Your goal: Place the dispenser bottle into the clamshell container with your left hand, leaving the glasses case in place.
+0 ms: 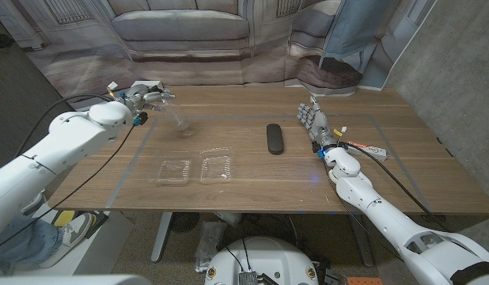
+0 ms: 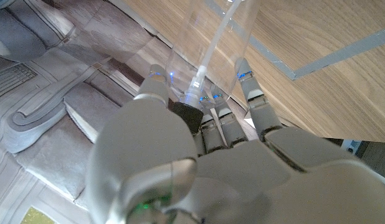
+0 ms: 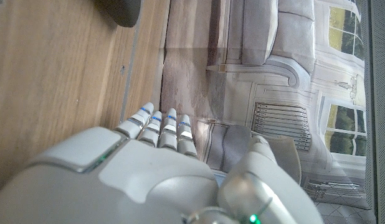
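Left hand (image 1: 145, 96) is raised above the far left part of the wooden table (image 1: 403, 158), fingers (image 2: 156, 87) wrapped around the dispenser bottle (image 1: 175, 117), which it holds clear of the surface. The bottle is transparent; in the left wrist view its body (image 2: 205, 37) extends away from the palm with the dip tube visible inside, so its long axis runs outward from the fingers, slanting down and toward the table's middle. The clamshell container (image 1: 195, 169) lies open near the front edge, both halves side by side, nearer the robot than the bottle and somewhat to its right; judged from this, the coming move is a carry toward the robot and inward, then a lowering into one half. The glasses case (image 1: 274, 138), dark and oblong, lies to the right of the container, well apart from it and outside the likely path. Right hand (image 1: 314, 123) is held beyond the case above the table, fingers extended close together, holding nothing; it is the farther hand from the bottle.
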Controlling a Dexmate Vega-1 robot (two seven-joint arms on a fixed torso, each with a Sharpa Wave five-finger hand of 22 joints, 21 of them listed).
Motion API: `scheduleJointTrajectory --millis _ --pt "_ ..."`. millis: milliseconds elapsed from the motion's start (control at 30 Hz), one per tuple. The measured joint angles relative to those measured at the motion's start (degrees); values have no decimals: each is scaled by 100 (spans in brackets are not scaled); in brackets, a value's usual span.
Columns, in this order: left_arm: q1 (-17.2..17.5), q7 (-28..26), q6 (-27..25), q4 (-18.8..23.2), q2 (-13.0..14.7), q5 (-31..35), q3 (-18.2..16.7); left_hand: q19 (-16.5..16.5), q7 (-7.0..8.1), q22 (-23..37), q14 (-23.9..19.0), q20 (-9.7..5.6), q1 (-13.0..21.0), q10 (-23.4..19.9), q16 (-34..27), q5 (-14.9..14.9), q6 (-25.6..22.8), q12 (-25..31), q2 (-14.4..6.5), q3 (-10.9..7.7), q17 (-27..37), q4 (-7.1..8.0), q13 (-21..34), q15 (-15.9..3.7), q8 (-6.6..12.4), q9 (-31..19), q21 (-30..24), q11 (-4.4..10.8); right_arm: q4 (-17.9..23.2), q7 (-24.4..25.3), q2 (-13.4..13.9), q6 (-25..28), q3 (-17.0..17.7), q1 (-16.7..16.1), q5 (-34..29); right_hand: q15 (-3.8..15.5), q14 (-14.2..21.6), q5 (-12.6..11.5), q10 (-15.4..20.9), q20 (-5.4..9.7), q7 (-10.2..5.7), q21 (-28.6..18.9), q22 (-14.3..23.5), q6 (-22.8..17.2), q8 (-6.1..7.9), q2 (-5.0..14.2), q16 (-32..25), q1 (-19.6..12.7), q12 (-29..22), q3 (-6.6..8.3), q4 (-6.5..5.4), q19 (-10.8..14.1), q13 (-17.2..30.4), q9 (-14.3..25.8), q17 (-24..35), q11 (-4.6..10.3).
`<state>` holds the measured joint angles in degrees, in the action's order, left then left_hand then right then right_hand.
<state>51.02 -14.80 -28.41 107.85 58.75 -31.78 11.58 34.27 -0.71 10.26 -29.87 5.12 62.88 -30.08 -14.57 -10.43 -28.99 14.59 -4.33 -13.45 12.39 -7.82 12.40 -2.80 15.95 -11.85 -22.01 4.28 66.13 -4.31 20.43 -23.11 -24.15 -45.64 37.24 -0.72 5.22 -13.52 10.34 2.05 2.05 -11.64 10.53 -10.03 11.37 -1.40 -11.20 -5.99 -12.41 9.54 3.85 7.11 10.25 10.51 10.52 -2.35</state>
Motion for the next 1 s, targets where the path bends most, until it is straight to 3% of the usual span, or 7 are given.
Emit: scheduleJointTrajectory --millis 633,1000 --pt "758 13 752 347 120 86 -470 -96 9 0 -100 -95 47 -71 45 8 -72 0 -87 -16 2 16 28 4 0 0 62 53 104 45 43 13 -11 -29 -34 0 0 0 0 0 0 0 -1 0 0 0 0 0 0 1 -1 0 0 0 0 0" --pt "855 157 958 444 123 203 -513 -97 9 0 -113 -94 69 -71 32 19 -72 0 -122 -16 -1 16 28 1 0 0 62 53 169 75 92 67 -13 -46 -51 0 0 0 0 0 0 0 -1 0 0 0 0 0 0 -14 16 0 0 0 0 0"
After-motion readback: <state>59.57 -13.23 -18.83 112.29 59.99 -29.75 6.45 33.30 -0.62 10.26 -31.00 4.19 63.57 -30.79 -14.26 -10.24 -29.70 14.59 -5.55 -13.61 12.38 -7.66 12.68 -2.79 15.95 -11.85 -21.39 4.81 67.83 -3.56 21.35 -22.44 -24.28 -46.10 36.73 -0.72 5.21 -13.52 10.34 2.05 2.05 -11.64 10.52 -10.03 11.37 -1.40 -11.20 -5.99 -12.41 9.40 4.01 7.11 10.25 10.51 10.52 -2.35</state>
